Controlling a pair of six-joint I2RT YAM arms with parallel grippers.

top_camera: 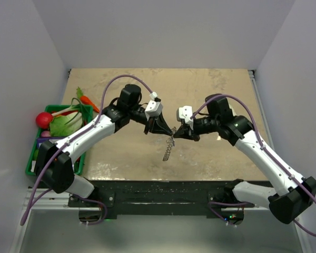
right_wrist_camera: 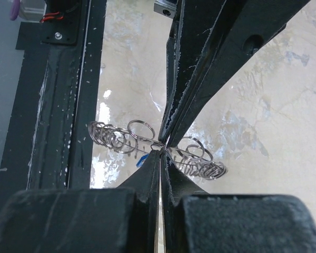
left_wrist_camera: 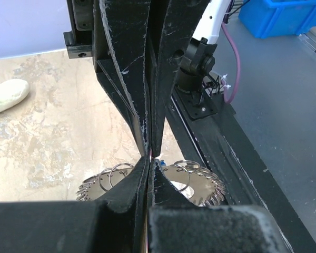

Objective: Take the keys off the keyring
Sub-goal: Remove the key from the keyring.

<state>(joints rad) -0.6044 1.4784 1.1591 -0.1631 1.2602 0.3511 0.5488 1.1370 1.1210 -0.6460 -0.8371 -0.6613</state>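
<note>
The keyring (top_camera: 168, 150), a grey loop strung with small wire rings, hangs over the middle of the table between both grippers. My left gripper (top_camera: 166, 130) is shut on its upper part. In the left wrist view the closed tips (left_wrist_camera: 150, 156) pinch the loop, and the keyring (left_wrist_camera: 200, 182) spreads out on both sides. My right gripper (top_camera: 178, 133) meets it from the right, also shut. In the right wrist view the tips (right_wrist_camera: 163, 149) clamp the keyring (right_wrist_camera: 116, 138) at its wire. The key's blue head (right_wrist_camera: 142, 161) peeks out just left of those tips, and a blue speck (left_wrist_camera: 161, 161) shows beside the left tips.
A green basket (top_camera: 31, 158) at the left edge holds a white radish with leaves (top_camera: 63, 124), a red ball (top_camera: 43, 119) and a carrot (top_camera: 87, 100). A pale oblong object (left_wrist_camera: 5, 97) lies on the table. The black base rail (top_camera: 158, 192) runs along the near edge.
</note>
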